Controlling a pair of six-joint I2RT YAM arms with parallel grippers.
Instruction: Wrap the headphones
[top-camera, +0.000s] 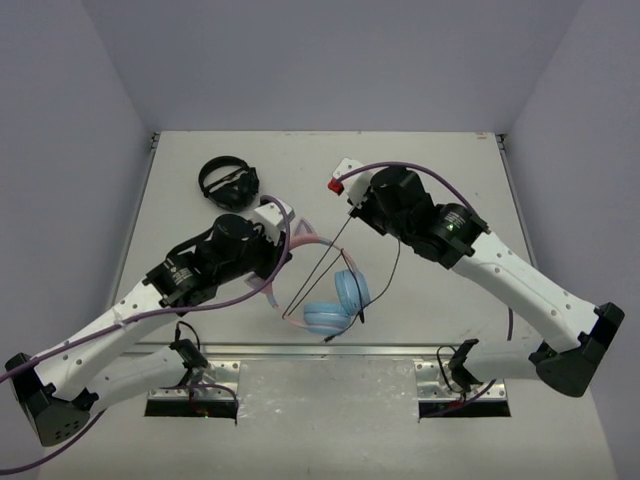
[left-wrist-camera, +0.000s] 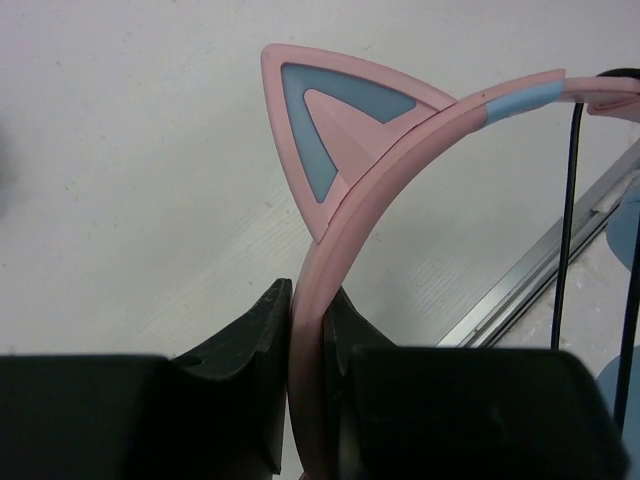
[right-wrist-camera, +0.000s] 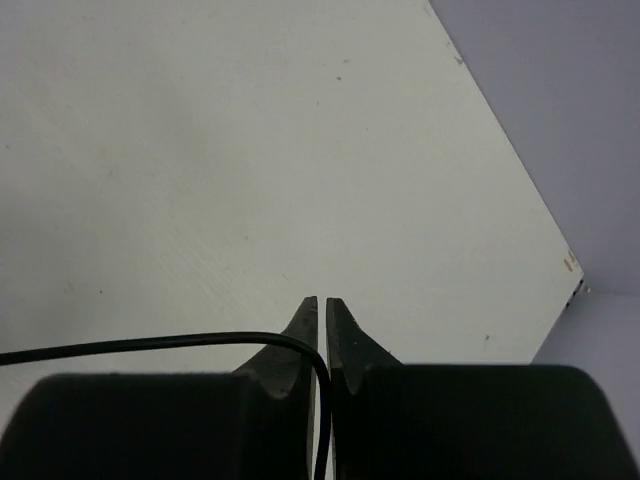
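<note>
The headphones (top-camera: 335, 303) hang tilted over the table's near middle, light blue earcups low, pink headband (left-wrist-camera: 400, 150) and a cat ear (left-wrist-camera: 330, 130) up. My left gripper (left-wrist-camera: 308, 295) is shut on the headband just below that ear; from above it (top-camera: 284, 238) sits at the band's left end. The thin black cable (top-camera: 318, 265) runs taut from the earcups up to my right gripper (top-camera: 354, 210). In the right wrist view the cable (right-wrist-camera: 150, 345) curves in from the left and drops between the jaws of my right gripper (right-wrist-camera: 322, 300), which stand only a sliver apart around it.
All-black headphones (top-camera: 228, 182) lie at the back left of the table. A metal rail (top-camera: 330, 350) runs along the near edge, with both arm bases on its near side. Grey walls close in the left, back and right sides.
</note>
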